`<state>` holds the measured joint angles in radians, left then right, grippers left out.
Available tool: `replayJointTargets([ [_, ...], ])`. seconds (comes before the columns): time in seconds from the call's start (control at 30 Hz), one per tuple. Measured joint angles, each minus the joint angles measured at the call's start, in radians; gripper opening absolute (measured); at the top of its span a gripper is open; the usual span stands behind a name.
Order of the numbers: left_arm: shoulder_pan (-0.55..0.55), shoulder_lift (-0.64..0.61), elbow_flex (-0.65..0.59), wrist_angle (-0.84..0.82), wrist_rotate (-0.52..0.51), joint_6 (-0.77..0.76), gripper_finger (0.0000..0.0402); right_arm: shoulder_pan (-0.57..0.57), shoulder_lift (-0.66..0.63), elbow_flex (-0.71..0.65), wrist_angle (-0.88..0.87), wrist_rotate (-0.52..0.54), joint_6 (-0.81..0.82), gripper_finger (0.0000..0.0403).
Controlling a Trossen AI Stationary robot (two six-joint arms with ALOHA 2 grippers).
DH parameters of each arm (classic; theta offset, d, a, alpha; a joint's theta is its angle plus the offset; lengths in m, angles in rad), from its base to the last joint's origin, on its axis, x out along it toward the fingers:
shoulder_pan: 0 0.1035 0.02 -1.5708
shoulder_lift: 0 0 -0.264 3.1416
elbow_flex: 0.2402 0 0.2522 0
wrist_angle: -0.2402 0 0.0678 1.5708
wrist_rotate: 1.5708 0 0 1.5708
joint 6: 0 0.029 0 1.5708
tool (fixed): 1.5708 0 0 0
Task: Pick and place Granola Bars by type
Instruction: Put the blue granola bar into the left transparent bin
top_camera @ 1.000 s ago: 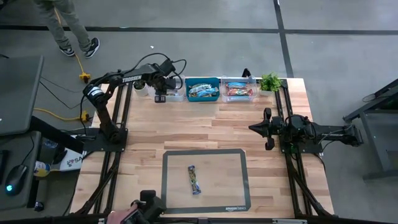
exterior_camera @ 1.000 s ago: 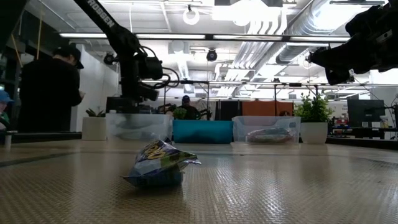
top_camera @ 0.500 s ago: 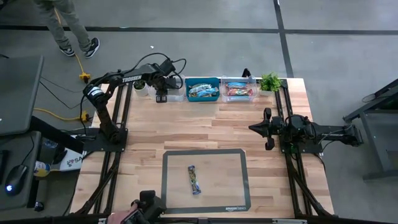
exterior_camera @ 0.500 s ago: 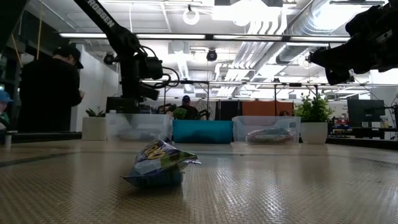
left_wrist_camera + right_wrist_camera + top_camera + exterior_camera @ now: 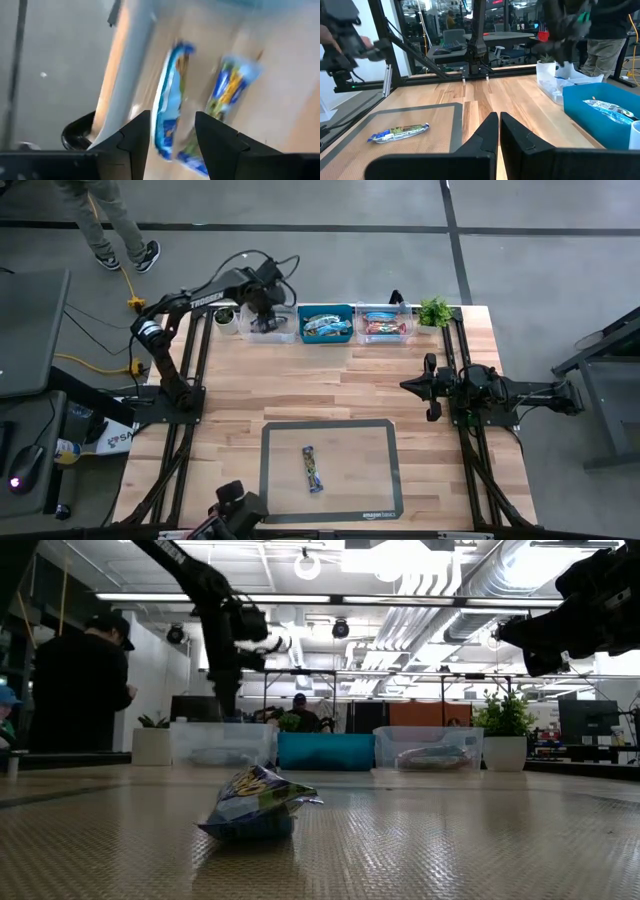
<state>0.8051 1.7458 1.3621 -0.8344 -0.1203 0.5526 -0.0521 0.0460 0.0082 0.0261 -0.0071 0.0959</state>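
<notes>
The left gripper (image 5: 264,320) hangs over the clear plastic bin (image 5: 272,332) at the table's far edge, its two dark fingers (image 5: 134,137) parted with nothing between them; below them one glossy light-blue wrapped bar and one darker blue bar with yellow and green print lie in that bin, their print too smeared to read; the arm's upper link carries white lettering that reads TROSSEN (image 5: 203,300). Beside it stands a solid blue bin (image 5: 326,325) with crinkled blue bars inside, then a second clear bin (image 5: 384,323) holding red-orange bars, then a small green plant (image 5: 435,311). One slim bar (image 5: 313,468), blue with yellow and green print, lies near the middle of the grey woven mat (image 5: 285,442) on the pale wooden table (image 5: 330,385); small lettering on the mat's near edge is unreadable. The right gripper (image 5: 408,387) waits over the table's right side, fingers pressed together, empty.
</notes>
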Motion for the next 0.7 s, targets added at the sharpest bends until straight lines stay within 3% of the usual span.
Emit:
replayJointTargets([
  [0.13, 0.0, -0.01, 0.102, -0.086, 0.074, -0.281, 0.0152, 0.0, 0.0, 0.0, 0.0, 0.0, 0.0, 0.0],
  [0.23, 0.0, -0.011, 0.173, -0.18, 0.19, -0.542, 0.0152, 0.0, 0.0, 0.0, 0.0, 0.0, 0.0, 0.0],
  [0.4, -0.038, -0.011, 0.211, -0.266, 0.344, -0.885, 0.0152, 0.0, 0.0, 0.0, 0.0, 0.0, 0.0, 0.0],
  [0.53, -0.101, -0.011, 0.213, -0.326, 0.414, -1.049, 0.0152, 0.0, 0.0, 0.0, 0.0, 0.0, 0.0, 0.0],
  [0.7, -0.248, -0.011, 0.213, -0.391, 0.383, -1.173, 0.0152, 0.0, 0.0, 0.0, 0.0, 0.0, 0.0, 0.0],
])
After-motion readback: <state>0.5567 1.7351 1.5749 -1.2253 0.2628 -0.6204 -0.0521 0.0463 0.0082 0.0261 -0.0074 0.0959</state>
